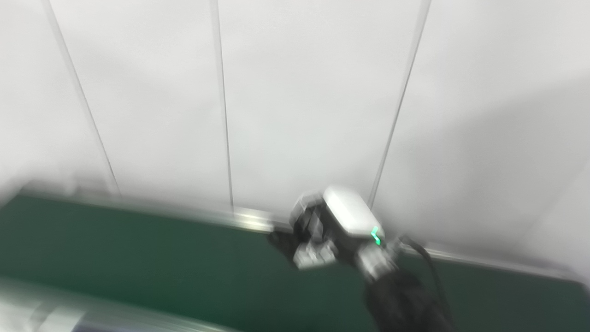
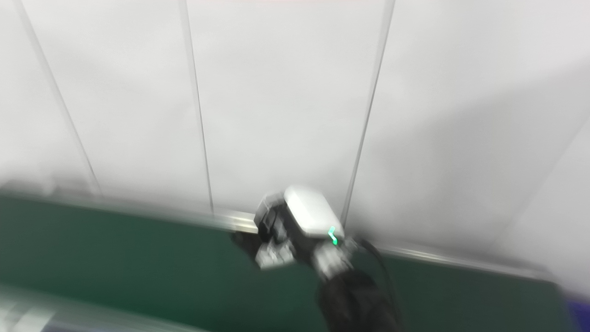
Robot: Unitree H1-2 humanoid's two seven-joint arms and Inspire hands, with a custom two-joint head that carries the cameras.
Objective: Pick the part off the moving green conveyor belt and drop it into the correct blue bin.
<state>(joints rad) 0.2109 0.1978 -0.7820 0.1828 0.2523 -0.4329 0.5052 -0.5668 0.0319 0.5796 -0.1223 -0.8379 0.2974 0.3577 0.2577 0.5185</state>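
At the near edge, a blurred strip of silvery metal conveyor frame is running along the bottom left, smeared by camera motion. Just beyond it, the dark green conveyor belt is stretching from left to right across the scene. A black-sleeved arm is entering from the bottom right and carrying the right hand, a grey-and-black robotic hand with a white back shell and a small green light, over the far part of the belt close to the far silver rail. Its fingers are pointing left and down toward the belt; whether they are apart, curled together or clamped on something cannot be told through the blur. The part is not showing clearly anywhere: a dark smudge is sitting just left of the fingertips, touching or nearly so, but it could be shadow, so its long axis cannot be judged. The left hand is out of view, making the right the only hand near. A sliver of blue is peeking in at the far right edge, possibly a bin. White wall panels are filling the background.
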